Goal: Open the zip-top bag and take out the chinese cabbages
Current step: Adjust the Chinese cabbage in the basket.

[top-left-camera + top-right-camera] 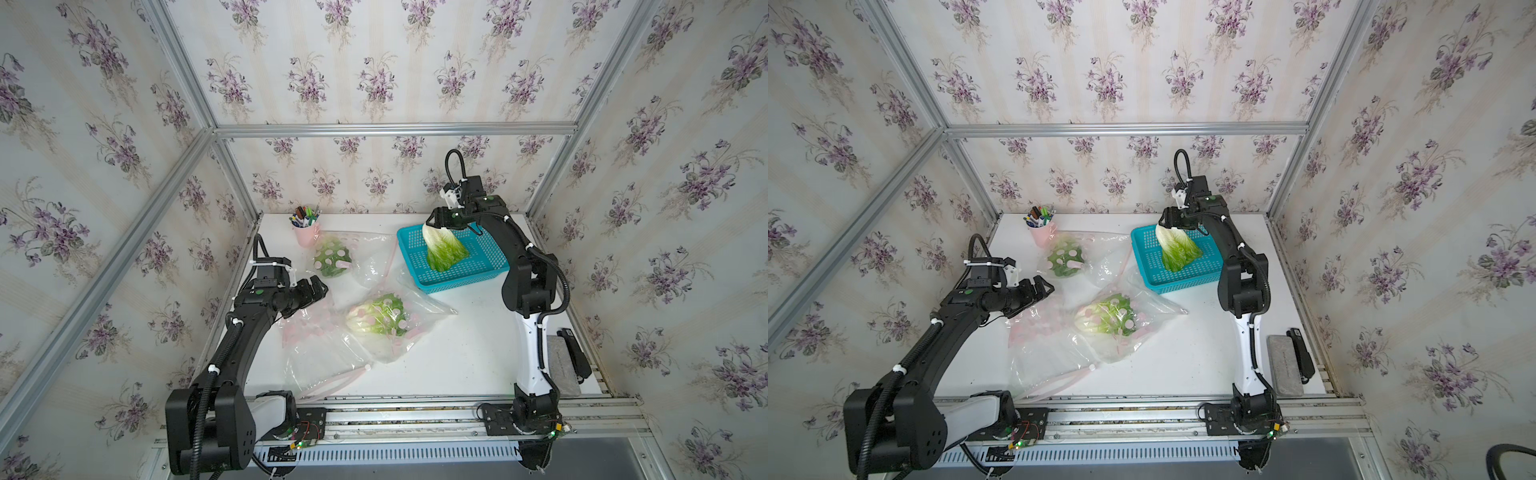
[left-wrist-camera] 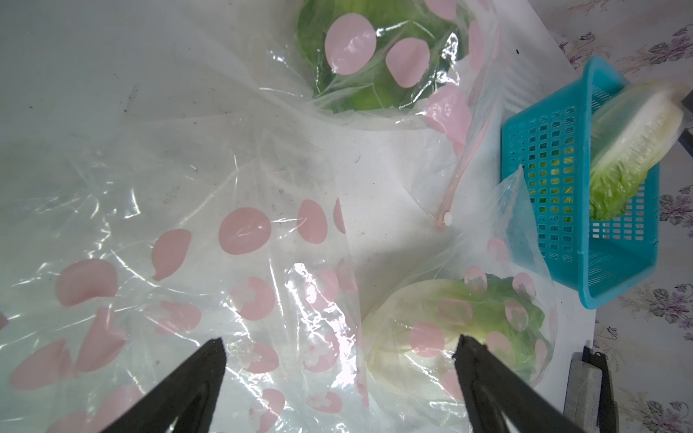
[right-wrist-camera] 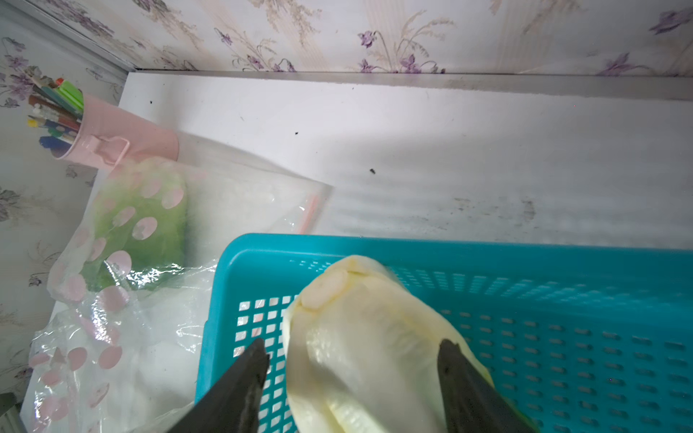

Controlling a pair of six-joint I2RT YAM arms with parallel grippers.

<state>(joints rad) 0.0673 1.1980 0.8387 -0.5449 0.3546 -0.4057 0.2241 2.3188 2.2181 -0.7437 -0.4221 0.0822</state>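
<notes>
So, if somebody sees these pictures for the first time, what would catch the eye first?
First the bright green cabbage tilted in the turquoise basket at the far right of the table, its white base between the fingers of the right hand. Next, the near cabbage mid-table and the far cabbage beside the pink pen cup, each inside a clear pink-dotted bag.

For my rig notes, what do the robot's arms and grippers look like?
The left arm and right arm are mostly black, with a white lower link, ribbed black cables with white ties, and a green wrist dot. The left gripper and right gripper have black tapered fingers.
</notes>
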